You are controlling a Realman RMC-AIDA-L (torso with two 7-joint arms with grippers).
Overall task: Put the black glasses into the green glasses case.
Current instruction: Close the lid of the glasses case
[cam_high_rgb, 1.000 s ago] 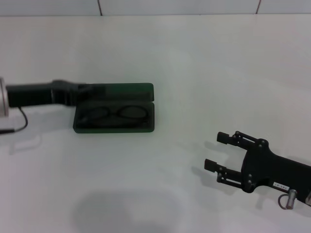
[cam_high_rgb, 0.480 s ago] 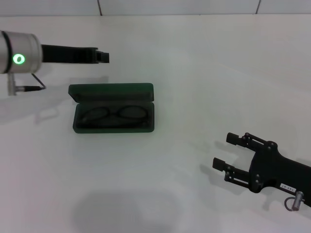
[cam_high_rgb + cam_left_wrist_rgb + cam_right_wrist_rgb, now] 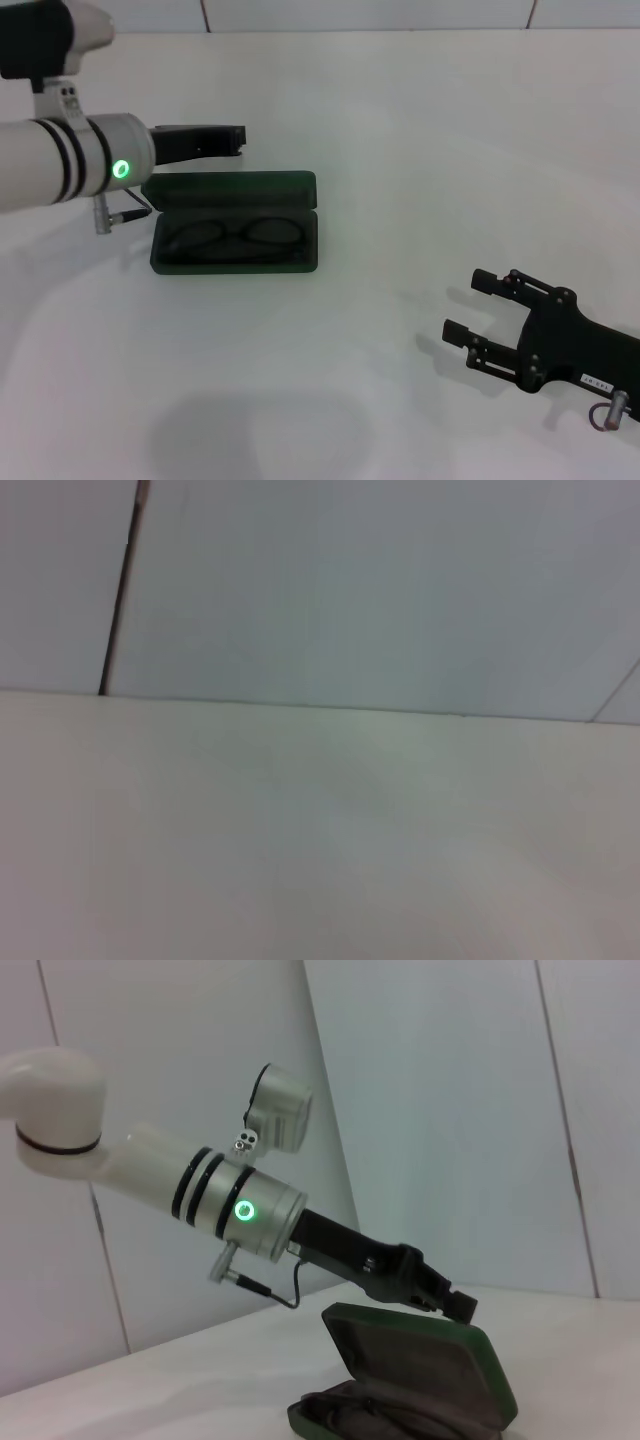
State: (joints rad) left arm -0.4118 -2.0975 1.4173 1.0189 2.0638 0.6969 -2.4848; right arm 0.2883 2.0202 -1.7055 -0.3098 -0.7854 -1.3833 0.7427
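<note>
White tabletop in the head view: black glasses lie inside the open green glasses case; left gripper, fingers unclear, hangs above its lid; right gripper gapes empty, well apart. Right wrist view shows case and left gripper.

— How is the table looking?
— It is showing a smooth, matt white top; the green glasses case is looking like hard matt shell with soft felt lining.
— And the arms?
— The left arm is gleaming as pale satin metal; the right gripper is looking like matt black metal.
</note>
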